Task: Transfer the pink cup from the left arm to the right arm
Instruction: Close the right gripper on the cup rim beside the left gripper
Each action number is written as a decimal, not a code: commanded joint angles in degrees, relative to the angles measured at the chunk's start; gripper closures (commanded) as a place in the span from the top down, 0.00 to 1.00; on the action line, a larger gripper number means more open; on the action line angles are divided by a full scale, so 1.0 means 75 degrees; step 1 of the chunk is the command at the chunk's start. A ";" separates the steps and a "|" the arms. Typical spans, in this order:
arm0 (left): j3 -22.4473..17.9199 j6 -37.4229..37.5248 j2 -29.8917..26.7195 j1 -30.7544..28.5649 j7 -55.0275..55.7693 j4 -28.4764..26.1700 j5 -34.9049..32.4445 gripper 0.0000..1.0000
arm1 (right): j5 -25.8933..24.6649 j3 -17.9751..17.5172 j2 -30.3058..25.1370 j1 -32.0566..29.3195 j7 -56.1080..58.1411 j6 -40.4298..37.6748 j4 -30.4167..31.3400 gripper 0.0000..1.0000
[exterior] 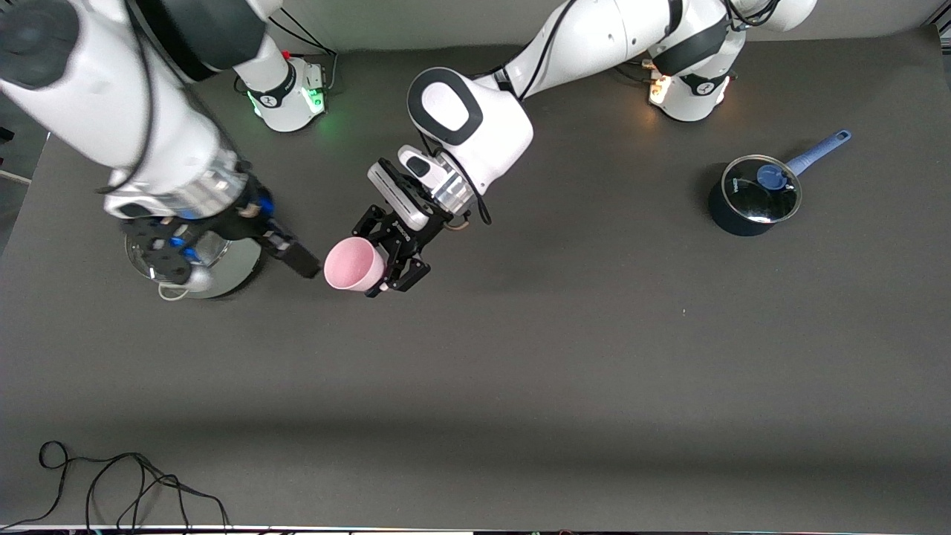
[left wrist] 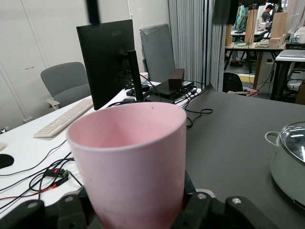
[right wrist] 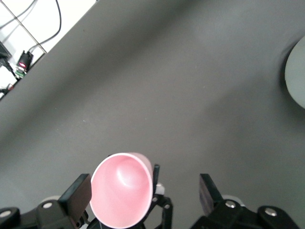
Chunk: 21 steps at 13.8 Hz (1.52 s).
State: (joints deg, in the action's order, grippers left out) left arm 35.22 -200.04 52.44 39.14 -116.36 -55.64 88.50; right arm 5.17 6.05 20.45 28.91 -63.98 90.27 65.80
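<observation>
The pink cup [exterior: 351, 264] is held upright in the air over the middle of the table, its mouth facing up. My left gripper [exterior: 380, 266] is shut on its base. In the left wrist view the cup [left wrist: 133, 157] fills the middle, and the left gripper [left wrist: 136, 210] clamps it from both sides. My right gripper [exterior: 303, 260] is open right at the cup's rim. In the right wrist view the cup's mouth [right wrist: 123, 191] lies between the spread fingers of the right gripper [right wrist: 143, 195], close to one finger [right wrist: 76, 194] and apart from the other.
A pale pot with a glass lid [exterior: 230, 269] stands under the right arm's wrist; it also shows in the left wrist view [left wrist: 290, 157]. A dark blue saucepan with a lid and a blue handle [exterior: 752, 197] stands toward the left arm's end. A black cable [exterior: 111, 483] lies at the near edge.
</observation>
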 commanded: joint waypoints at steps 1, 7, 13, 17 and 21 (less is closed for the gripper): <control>-0.0313 -0.0093 -0.0124 0.0207 0.0280 0.0060 0.0025 0.00 | -0.0104 0.0060 0.0309 0.0200 -0.0246 -0.0235 -0.0442 1.00; -0.0313 -0.0093 -0.0136 0.0207 0.0280 0.0048 0.0025 0.00 | -0.0022 0.0049 0.0297 0.0236 -0.0152 -0.0715 -0.0324 1.00; -0.0301 -0.0093 -0.0136 0.0207 0.0292 0.0060 0.0025 0.00 | 0.0002 0.0037 0.0321 0.0236 -0.0152 -0.0821 -0.0032 0.98; -0.0301 -0.0093 -0.0136 0.0207 0.0292 0.0060 0.0025 0.00 | 0.0025 0.0025 0.0414 0.0247 -0.0152 -0.0810 0.0004 0.95; -0.0301 -0.0093 -0.0136 0.0207 0.0292 0.0060 0.0036 0.00 | 0.0025 0.0025 0.0426 0.0318 -0.0187 -0.0751 -0.0008 0.51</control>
State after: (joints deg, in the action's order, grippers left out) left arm 34.20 -200.10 52.43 39.71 -115.45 -55.08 88.50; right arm 5.10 5.95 23.53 30.67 -64.48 84.55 66.05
